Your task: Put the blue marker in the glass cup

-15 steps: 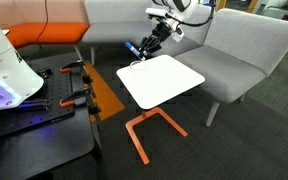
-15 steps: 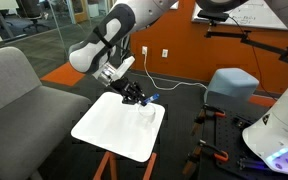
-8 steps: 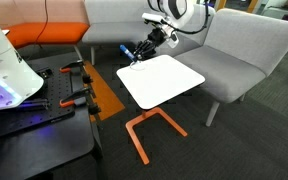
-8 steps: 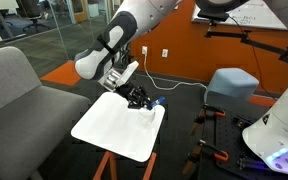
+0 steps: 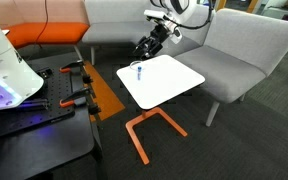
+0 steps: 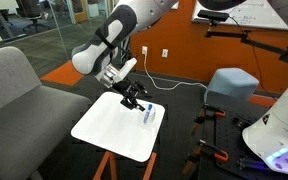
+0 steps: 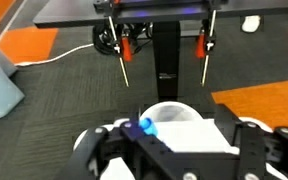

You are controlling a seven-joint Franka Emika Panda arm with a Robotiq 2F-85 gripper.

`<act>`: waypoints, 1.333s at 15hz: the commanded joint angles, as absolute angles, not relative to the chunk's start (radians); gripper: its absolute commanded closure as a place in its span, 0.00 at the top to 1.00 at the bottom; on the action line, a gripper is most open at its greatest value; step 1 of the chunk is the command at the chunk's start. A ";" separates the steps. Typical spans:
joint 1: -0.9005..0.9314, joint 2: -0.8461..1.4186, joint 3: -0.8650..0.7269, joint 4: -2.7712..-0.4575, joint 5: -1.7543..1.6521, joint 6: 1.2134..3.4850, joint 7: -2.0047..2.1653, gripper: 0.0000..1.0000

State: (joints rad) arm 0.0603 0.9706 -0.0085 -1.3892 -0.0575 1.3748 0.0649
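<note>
**Blue marker stands in the glass cup, jaws clear of it**

In both exterior views the blue marker (image 5: 139,70) stands nearly upright inside the glass cup (image 6: 150,117). The cup itself is almost invisible against the white counter (image 5: 170,82). It sits close to one corner of the counter: the far left corner in an exterior view (image 5: 139,72), the far right one in an exterior view (image 6: 150,113).

The gripper (image 5: 144,47) hangs just beyond that corner, above and a little farther off than the cup, tilted down toward it, and apart from the marker. In the wrist view the jaws are spread wide with nothing between them. The marker's blue tip (image 7: 144,124) shows just beyond the gripper body, beside a pale round shape that is too blurred to name.

A grey sofa (image 5: 246,45) stands beyond the counter.
</note>
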 commanded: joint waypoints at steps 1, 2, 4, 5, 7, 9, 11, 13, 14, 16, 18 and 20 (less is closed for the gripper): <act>0.063 0.903 -0.006 -1.424 -0.056 1.425 0.084 1.00; 0.065 0.877 -0.006 -1.435 -0.056 1.440 0.087 1.00; 0.071 0.828 -0.006 -1.454 -0.059 1.464 0.092 1.00; 0.074 0.796 -0.005 -1.469 -0.062 1.480 0.091 1.00; 0.081 0.734 -0.004 -1.503 -0.066 1.519 0.092 1.00; 0.087 0.669 -0.001 -1.551 -0.062 1.564 0.098 1.00; 0.088 0.601 0.007 -1.621 -0.054 1.642 0.091 1.00; 0.087 0.543 0.018 -1.695 -0.052 1.708 0.080 1.00; 0.087 0.516 0.020 -1.732 -0.053 1.738 0.081 1.00; 0.081 0.469 0.032 -1.807 -0.043 1.799 0.059 1.00; 0.081 0.426 0.040 -1.878 -0.048 1.858 0.038 1.00; 0.078 0.388 0.053 -1.942 -0.047 1.910 0.004 1.00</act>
State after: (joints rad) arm 0.0898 0.4704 0.0349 -1.8237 -0.0550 1.8111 0.0580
